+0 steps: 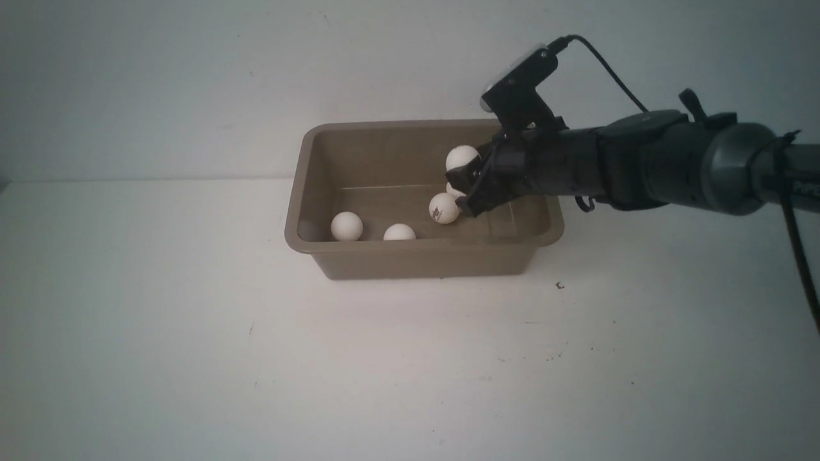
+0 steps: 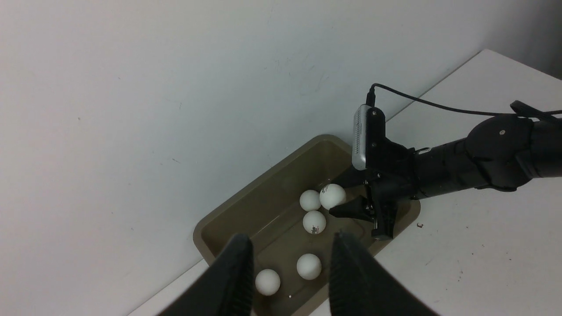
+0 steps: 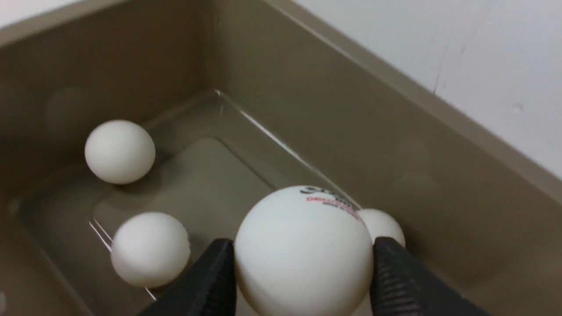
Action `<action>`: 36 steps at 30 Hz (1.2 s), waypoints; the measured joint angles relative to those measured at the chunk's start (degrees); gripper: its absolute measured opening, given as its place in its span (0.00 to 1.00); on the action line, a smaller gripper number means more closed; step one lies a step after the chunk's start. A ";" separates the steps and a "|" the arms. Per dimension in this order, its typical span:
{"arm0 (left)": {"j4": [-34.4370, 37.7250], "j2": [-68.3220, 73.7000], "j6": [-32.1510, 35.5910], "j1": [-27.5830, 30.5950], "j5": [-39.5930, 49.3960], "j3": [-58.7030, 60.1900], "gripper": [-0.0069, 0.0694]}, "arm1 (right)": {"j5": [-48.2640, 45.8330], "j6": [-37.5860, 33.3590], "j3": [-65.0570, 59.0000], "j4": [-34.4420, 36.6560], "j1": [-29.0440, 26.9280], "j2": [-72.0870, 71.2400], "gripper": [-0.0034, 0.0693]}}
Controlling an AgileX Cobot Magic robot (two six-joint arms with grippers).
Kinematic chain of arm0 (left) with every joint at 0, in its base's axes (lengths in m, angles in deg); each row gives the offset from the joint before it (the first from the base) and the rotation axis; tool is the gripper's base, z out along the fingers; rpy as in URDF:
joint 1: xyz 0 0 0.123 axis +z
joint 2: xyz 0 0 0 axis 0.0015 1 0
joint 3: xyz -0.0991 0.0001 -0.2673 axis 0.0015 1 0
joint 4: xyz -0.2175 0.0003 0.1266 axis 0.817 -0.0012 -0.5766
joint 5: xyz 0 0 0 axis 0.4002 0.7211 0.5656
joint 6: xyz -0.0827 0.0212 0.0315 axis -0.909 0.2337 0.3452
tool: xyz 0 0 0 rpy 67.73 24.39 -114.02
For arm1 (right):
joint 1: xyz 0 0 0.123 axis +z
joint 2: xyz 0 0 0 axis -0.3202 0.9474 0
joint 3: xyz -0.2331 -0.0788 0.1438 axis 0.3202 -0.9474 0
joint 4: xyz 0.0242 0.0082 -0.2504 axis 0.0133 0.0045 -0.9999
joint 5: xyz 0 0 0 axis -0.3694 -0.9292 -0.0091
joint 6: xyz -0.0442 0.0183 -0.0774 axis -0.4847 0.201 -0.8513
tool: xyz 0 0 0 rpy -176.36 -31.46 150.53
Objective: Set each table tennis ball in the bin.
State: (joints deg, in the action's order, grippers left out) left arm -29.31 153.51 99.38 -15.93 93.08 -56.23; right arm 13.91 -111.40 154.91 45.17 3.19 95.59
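The right hand (image 3: pixel 305 245) grips a small matte white table tennis ball (image 3: pixel 303 267) just inside the rectangular taupe-brown plastic bin (image 1: pixel 423 259), likely so that it cannot bounce out on release. Four other balls (image 1: pixel 346 226) lie within; the left hand (image 2: pixel 290 239) hovers open and empty.

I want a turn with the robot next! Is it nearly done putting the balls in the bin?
Nearly! Done: four balls lie on the floor of the bin. In hand: the right claw grips the fifth ball over the bin, not yet dropped. The left claw is open and empty. Left: only letting that last ball go.
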 joint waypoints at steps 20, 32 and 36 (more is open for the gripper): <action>1.02 0.00 -2.55 0.00 0.00 0.00 0.39 | 0.00 4.51 -0.02 0.13 0.00 0.63 0.71; -0.14 -8.37 0.59 0.00 0.00 0.00 0.39 | 3.19 4.25 -0.49 -1.73 0.00 -10.12 0.29; -3.94 -16.20 0.88 0.00 0.00 0.31 0.39 | 6.40 3.25 -2.91 -1.74 -0.50 -20.07 0.08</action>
State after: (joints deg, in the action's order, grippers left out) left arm -33.25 137.31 100.26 -15.93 93.08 -55.92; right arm 20.31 -108.15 152.00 43.43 2.69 75.53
